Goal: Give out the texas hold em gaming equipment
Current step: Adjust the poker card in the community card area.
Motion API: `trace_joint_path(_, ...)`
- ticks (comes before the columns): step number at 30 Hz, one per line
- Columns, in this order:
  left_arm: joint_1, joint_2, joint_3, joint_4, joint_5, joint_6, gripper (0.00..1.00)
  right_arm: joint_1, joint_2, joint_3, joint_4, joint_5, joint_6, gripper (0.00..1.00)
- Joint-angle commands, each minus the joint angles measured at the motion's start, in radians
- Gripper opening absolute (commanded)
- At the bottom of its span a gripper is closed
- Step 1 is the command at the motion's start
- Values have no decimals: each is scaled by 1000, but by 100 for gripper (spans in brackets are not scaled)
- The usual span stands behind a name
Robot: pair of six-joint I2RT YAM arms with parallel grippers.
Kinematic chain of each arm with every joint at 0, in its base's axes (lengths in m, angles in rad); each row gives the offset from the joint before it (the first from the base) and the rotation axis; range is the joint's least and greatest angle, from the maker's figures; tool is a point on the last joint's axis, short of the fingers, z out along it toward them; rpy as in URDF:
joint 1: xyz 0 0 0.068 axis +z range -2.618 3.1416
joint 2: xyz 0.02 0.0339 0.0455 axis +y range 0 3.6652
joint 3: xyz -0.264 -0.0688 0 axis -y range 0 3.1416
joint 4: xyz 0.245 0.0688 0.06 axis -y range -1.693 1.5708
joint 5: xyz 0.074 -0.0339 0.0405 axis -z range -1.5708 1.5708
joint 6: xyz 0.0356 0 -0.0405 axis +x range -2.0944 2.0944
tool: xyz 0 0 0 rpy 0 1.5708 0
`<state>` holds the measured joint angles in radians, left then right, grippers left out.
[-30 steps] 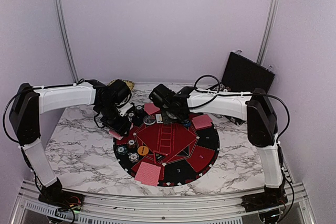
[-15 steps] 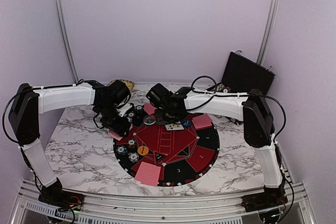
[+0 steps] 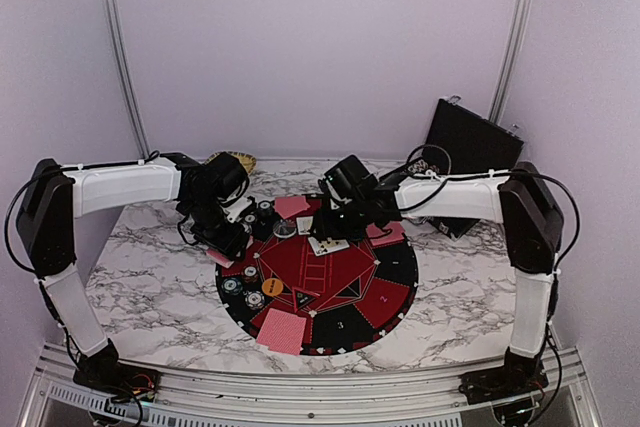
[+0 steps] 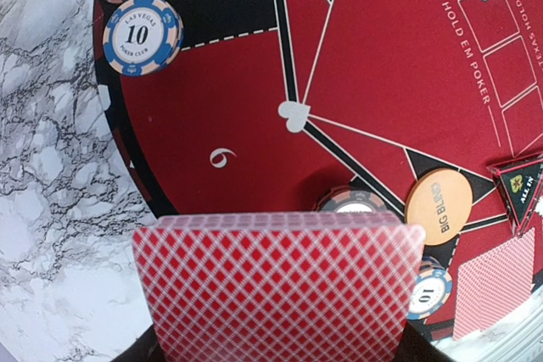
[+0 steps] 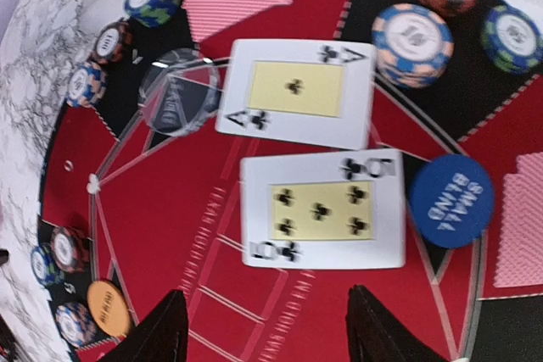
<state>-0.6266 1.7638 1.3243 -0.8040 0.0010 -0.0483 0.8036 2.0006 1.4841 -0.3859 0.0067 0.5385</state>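
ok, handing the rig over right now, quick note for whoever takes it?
Left tool: shut on a red-backed card (maybe several), over the edge of the mat.
Right tool: open, empty, above the ace of clubs and five of clubs, face up mid-mat.
Done: chip stacks, blue disc, orange disc and face-down piles sit on the mat.
Left: probably place the held card, then more board cards.
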Motion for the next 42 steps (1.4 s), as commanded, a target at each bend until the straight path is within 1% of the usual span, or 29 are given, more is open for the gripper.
trace_joint_path(1,5,-41,10,15,17,1,26,-94,-125,-207,211,-196,29,67)
trace_joint_path(6,5,-36,15,15,23,-2,25,-174,-172,-359,347,-349,42,71)
trace_joint_path(10,5,-35,20,14,21,-2,26,-190,-164,-398,418,-401,40,73)
trace_joint_path(17,5,-32,21,13,25,-4,25,-204,-99,-421,510,-412,75,73)
trace_joint_path(22,5,-39,21,7,20,-1,25,-205,-51,-416,540,-409,100,74)
trace_joint_path(33,5,-38,22,3,18,-1,26,-207,-35,-435,520,-302,142,74)
trace_joint_path(42,5,-37,23,3,20,-1,25,-205,6,-433,568,-327,164,74)
